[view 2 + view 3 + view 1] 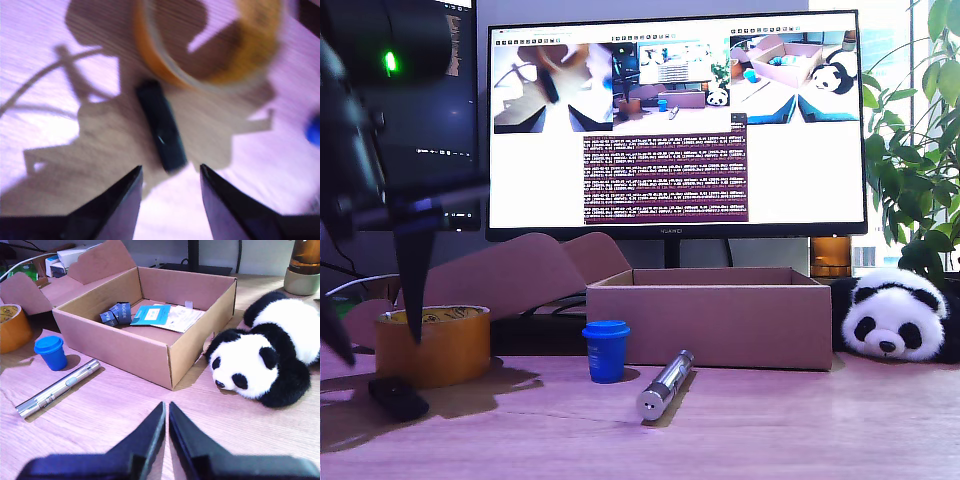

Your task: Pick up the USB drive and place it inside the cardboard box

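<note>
Hovering at the exterior view's left, the first gripper hangs w/ its dark fingers spread apart, nothing between them. Directly below its tips in the first wrist view lies the USB drive, a small flat black oblong plastic stick, flat on the pale wood-grain table; it also shows in the exterior view. The drive sits just beside the yellow-orange tape roll, at the roll's front, not touching the gripper.

Next along, approx. mid-table, stands a small blue plastic cup w/ lid, then a silver metallic cylinder lying on its side, angled. Both are in front of the cardboard box, a low wide brown open-topped box w/ straight sides. The second wrist view shows its inside: a blue card, white paper and a dark folded strip on the floor.

Behind the box is a large monitor showing camera feeds and text. At the exterior view's right a black-and-white plush panda lies beside the box, w/ green plant leaves above.

The second gripper is clenched, fingers pressed together on nothing, over bare table in front of the box and panda.
</note>
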### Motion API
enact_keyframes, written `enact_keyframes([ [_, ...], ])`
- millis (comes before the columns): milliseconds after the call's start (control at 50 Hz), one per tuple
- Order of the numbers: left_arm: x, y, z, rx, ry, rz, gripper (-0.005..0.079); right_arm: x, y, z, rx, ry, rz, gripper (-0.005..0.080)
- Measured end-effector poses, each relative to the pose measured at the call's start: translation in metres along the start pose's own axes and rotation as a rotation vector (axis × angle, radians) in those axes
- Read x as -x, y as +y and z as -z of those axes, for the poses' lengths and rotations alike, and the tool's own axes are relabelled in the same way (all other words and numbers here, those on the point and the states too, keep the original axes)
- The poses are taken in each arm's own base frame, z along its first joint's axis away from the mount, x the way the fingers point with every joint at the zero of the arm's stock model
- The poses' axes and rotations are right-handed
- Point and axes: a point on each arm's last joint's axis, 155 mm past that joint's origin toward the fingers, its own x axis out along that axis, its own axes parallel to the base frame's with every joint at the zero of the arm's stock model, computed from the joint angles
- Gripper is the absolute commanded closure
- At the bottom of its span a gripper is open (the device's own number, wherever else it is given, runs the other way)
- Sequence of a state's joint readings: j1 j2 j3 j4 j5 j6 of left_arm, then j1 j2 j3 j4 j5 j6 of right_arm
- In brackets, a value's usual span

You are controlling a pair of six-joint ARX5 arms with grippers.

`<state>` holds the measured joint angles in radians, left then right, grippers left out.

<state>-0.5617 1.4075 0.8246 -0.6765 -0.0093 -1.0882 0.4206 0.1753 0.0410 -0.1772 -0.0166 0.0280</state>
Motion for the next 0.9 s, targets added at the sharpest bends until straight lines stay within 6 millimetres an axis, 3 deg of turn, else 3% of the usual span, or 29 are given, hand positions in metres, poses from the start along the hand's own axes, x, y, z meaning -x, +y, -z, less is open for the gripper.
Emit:
enact_keyframes([
  [280,-0.013,-0.007,0.002,0.033,0.024,0.009,0.0418,0.0,0.0,-0.001,0.0,-0.004,0.0,0.0765],
  [560,-0.027,-0.001,0.005,0.034,0.05,-0.038,0.0421,0.0,0.0,-0.002,0.0,-0.01,-0.001,0.0765],
  [900,-0.029,-0.004,0.004,0.034,0.045,-0.029,0.046,0.0,0.006,-0.002,0.007,-0.009,-0.021,0.0765],
])
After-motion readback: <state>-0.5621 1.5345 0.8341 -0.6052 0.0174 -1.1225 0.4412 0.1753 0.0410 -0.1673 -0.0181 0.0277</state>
